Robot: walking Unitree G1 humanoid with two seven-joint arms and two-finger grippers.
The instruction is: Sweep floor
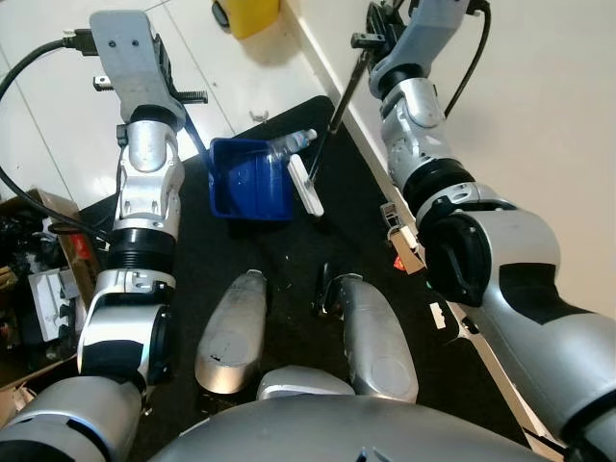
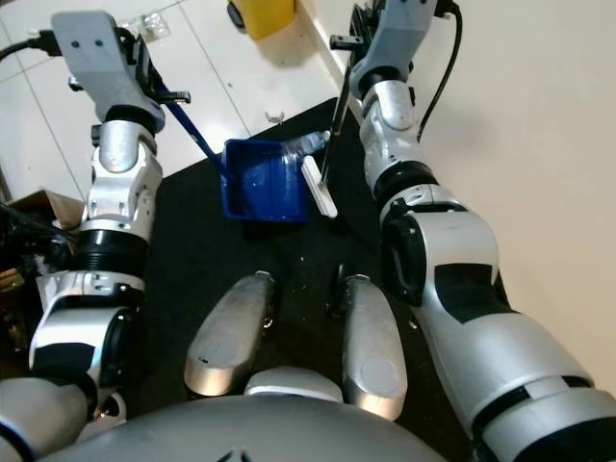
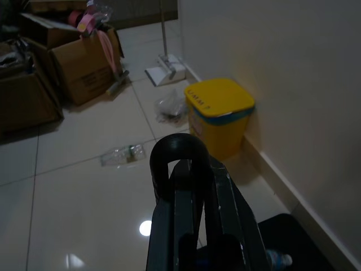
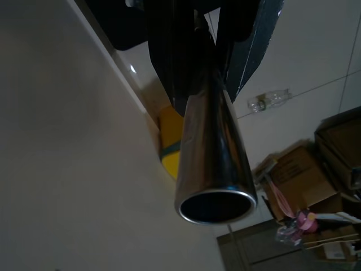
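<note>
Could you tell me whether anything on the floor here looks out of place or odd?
Yes: a clear plastic bottle lies on its side at the mouth of the blue dustpan, and another crushed one lies loose on the tiles near the yellow bin.

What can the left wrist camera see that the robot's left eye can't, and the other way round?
The left wrist view alone takes in the cardboard boxes, a flattened clear bottle on the tiles and a second dustpan leaning by the wall.

The left eye view alone takes in the blue dustpan, the white broom head, the plastic bottle at the dustpan's edge and the black mat.

Both show the yellow bin beside the wall and the white floor tiles.
</note>
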